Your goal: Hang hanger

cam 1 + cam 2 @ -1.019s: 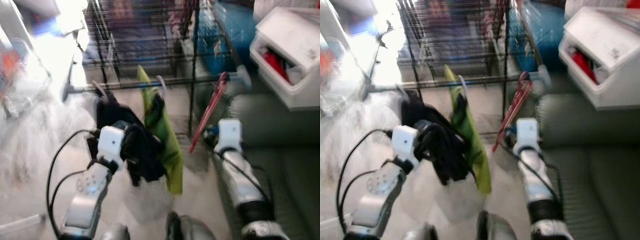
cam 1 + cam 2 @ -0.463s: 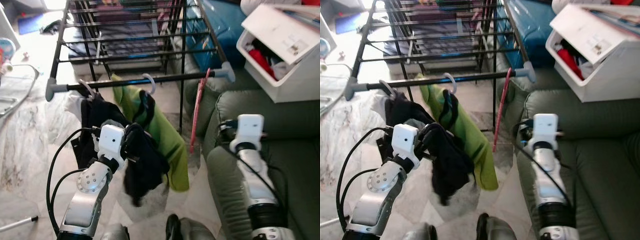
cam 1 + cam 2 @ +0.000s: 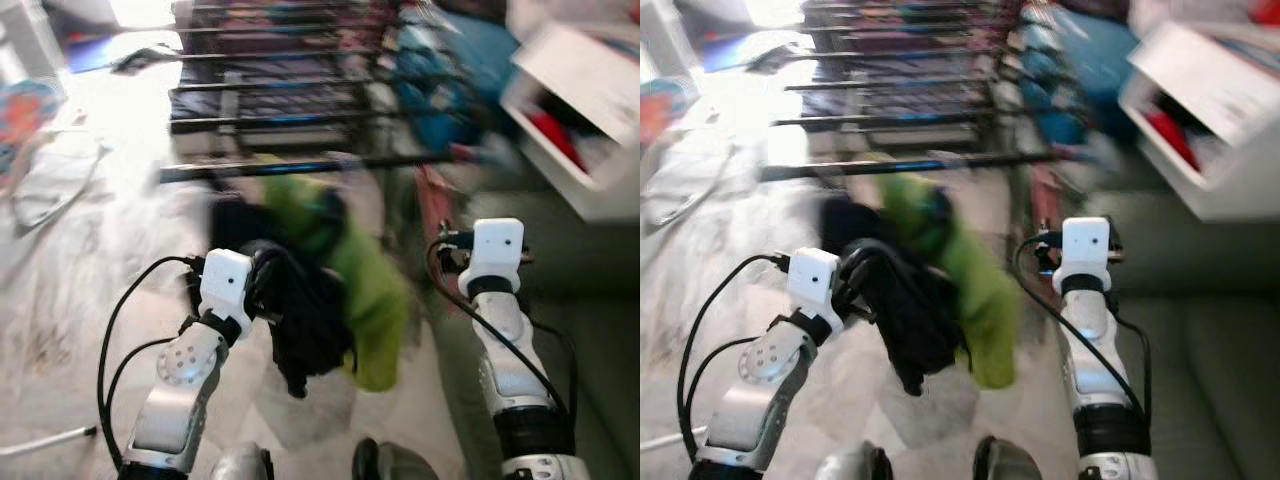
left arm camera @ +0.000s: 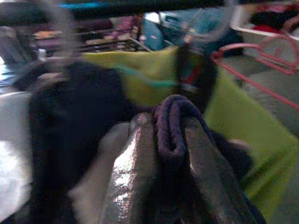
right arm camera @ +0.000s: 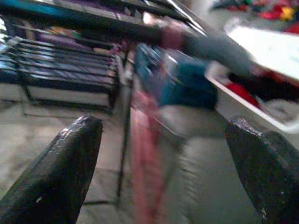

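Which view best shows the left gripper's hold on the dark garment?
The left wrist view: the left gripper pinches a fold of the dark garment between its fingers. Both eye views are blurred, showing the garment bunched past the wrist.

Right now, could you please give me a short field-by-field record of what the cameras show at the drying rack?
left gripper: shut on a fold of dark garment
right gripper: open, holding nothing, raised beside the sofa
drying rack: black bar ahead of both arms
hanging on the bar: green garment, pink hanger
image quality: head views blurred
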{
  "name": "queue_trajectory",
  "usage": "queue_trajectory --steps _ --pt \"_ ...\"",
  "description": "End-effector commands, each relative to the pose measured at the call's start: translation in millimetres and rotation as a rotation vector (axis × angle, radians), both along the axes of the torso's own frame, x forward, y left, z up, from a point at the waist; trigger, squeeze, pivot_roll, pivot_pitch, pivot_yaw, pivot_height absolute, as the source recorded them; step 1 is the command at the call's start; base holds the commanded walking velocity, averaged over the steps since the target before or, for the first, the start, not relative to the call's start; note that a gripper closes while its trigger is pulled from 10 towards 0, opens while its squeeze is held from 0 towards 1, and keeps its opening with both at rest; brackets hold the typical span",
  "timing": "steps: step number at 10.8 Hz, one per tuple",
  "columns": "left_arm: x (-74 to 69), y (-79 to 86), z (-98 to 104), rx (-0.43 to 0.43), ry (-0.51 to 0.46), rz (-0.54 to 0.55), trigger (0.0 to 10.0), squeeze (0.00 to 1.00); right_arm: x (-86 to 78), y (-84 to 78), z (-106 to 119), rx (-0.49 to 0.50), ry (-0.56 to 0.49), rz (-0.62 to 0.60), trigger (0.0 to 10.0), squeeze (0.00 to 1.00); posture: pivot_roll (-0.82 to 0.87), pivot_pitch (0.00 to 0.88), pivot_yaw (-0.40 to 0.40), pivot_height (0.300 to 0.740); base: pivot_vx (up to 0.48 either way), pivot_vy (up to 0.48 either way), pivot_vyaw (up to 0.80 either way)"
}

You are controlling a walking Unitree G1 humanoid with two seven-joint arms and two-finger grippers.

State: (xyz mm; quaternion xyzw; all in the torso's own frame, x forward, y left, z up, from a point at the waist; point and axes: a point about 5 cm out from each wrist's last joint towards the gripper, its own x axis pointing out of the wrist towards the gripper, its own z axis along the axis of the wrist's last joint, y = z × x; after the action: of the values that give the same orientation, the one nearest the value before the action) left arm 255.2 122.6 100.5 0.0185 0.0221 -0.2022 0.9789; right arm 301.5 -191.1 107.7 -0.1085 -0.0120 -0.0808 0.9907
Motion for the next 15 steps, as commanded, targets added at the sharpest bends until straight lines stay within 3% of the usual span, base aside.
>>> queue_trajectory --steps 1,5,7,15 --pt "1.3 1.7 8.6 -0.016 -0.038 0.004 10.0 0.0 1.1 4.6 4.9 -0.009 -0.024 0.014 10.0 0.0 -0.02 0.062 -0.017 0.74 0.0 0.48 0.0" --pt "-2.8 -2.7 7.5 0.003 -0.035 -0.035 10.0 0.0 -1.7 -1.5 1.0 -0.025 -0.01 -0.023 10.0 0.0 -0.02 0.069 -0.015 0.74 0.0 0.0 0.0" --pt "-3.0 -2.5 7.8 0.002 -0.036 -0.037 10.0 0.0 -2.2 -3.5 -0.5 -0.033 -0.001 -0.034 10.0 0.0 -0.02 0.071 -0.014 0.74 0.0 0.0 -0.8" --pt "-4.2 -5.6 9.6 0.002 -0.051 -0.062 10.0 0.0 0.9 -11.3 1.6 -0.059 -0.004 -0.053 10.0 0.0 -0.02 0.077 -0.013 0.74 0.0 0.0 0.0"
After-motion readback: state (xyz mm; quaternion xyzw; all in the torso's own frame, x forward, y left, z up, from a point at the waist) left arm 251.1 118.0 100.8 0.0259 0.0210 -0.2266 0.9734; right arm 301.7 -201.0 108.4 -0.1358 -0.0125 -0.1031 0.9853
